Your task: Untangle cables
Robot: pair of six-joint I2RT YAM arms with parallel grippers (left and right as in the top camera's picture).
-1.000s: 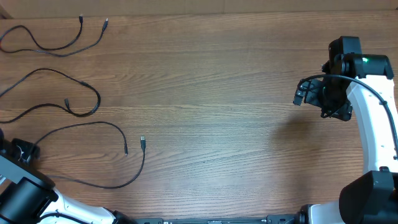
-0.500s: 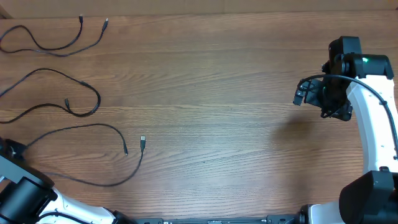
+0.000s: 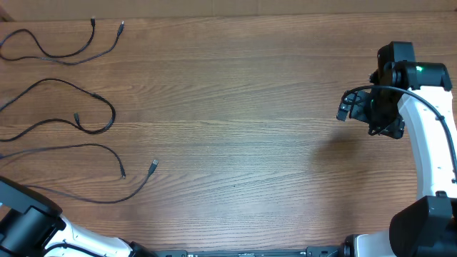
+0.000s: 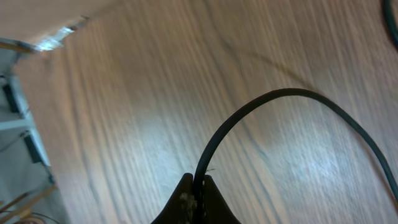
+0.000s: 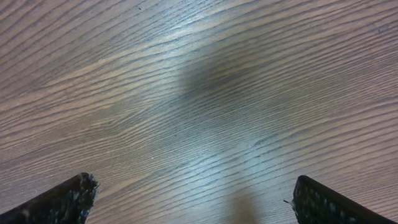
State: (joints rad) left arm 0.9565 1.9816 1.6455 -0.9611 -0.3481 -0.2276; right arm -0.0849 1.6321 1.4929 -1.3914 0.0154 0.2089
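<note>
Three thin black cables lie apart at the table's left. The farthest cable (image 3: 64, 56) curves near the back edge, and the middle cable (image 3: 107, 107) loops below it. The nearest cable (image 3: 78, 145) runs off the left edge, its plugs (image 3: 153, 165) resting on the wood. In the left wrist view my left gripper (image 4: 198, 186) is shut on this cable (image 4: 280, 93), which arches up from between the tips. From overhead the left fingers are out of frame. My right gripper (image 5: 196, 196) stands wide open over bare wood at the right (image 3: 346, 108).
The left arm's black elbow (image 3: 25, 225) sits at the front left corner. The white right arm (image 3: 428, 135) runs along the right side. The table's left edge (image 4: 56, 37) shows in the left wrist view, with floor clutter beyond.
My left gripper shut on the nearest cable and drew back out of the overhead frame, dragging the cable and its plugs leftward. The right arm has not moved.
</note>
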